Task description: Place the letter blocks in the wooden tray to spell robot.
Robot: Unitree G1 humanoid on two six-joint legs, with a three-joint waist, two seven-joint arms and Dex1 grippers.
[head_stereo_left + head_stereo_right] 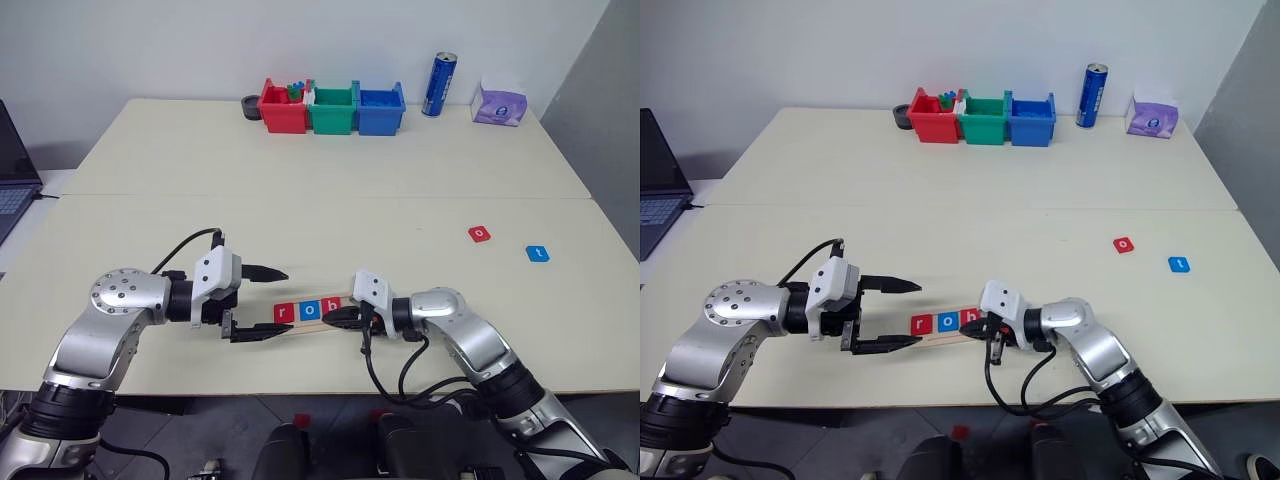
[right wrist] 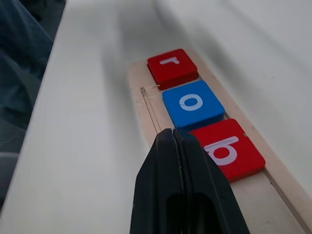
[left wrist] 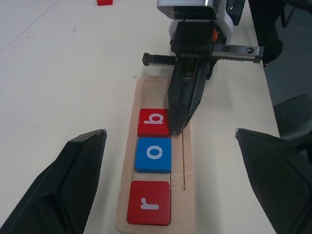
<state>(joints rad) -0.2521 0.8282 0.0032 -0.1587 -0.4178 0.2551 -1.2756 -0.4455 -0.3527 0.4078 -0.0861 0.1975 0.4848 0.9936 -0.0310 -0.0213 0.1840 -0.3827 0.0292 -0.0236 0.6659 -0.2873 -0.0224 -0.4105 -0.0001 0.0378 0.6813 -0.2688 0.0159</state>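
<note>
The wooden tray (image 3: 151,92) lies near the table's front edge. Three letter blocks sit in it side by side: a red r (image 3: 149,202), a blue o (image 3: 153,154) and a red b (image 3: 154,122). My right gripper (image 2: 173,134) is shut with nothing in it, and its tip rests on the tray right beside the b block. My left gripper (image 1: 287,300) is open, with its fingers spread on either side of the tray's r end. Two more letter blocks lie loose on the table far to the right, a red o (image 1: 480,234) and a blue t (image 1: 538,253).
At the back of the table stand a red bin (image 1: 284,108), a green bin (image 1: 332,110) and a blue bin (image 1: 381,108). A blue can (image 1: 439,84) and a purple tissue pack (image 1: 498,103) stand to their right. A laptop (image 1: 15,180) sits at the far left.
</note>
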